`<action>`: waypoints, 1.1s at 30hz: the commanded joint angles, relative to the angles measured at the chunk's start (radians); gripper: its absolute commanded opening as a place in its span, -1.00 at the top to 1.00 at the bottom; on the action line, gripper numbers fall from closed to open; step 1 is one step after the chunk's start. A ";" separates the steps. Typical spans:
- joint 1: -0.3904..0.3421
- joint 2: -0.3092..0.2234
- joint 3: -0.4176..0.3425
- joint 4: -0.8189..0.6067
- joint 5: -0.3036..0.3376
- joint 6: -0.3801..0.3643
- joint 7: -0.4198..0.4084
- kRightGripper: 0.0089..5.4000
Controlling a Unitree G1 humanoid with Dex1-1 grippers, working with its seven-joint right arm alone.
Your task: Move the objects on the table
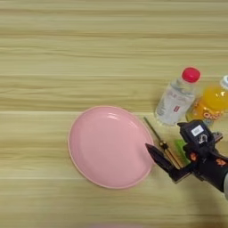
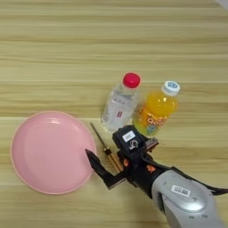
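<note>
Black two-finger pincer (image 2: 104, 153) w/ silver forearm: fingers spread open, gripping nothing, low over the light-brown wood-grain table (image 2: 114, 40). L to R: round pink plastic plate (image 2: 46, 153) touching-close at lower fingertip; thin screwdriver w/ dark shaft (image 2: 106, 149) betw. the fingers; clear plastic bottle w/ red cap & white label (image 2: 119, 103) just beyond; small orange-juice bottle w/ white cap (image 2: 156, 110) beside it, further R. Likely step: close on the shaft squarely, w/o nudging the plate or bottles.

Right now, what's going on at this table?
The robot's right gripper hangs low over a screwdriver lying beside a pink plate, its fingers apart and nothing held. Behind it, on the table, stand a clear bottle and an orange-juice bottle, both untouched.
</note>
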 commanded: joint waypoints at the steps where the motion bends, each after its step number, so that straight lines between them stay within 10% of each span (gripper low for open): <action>1: -0.039 -0.004 0.014 -0.030 0.008 -0.034 -0.025 -0.99; 33: -0.270 0.187 0.402 0.218 -0.025 -0.041 -0.193 -0.99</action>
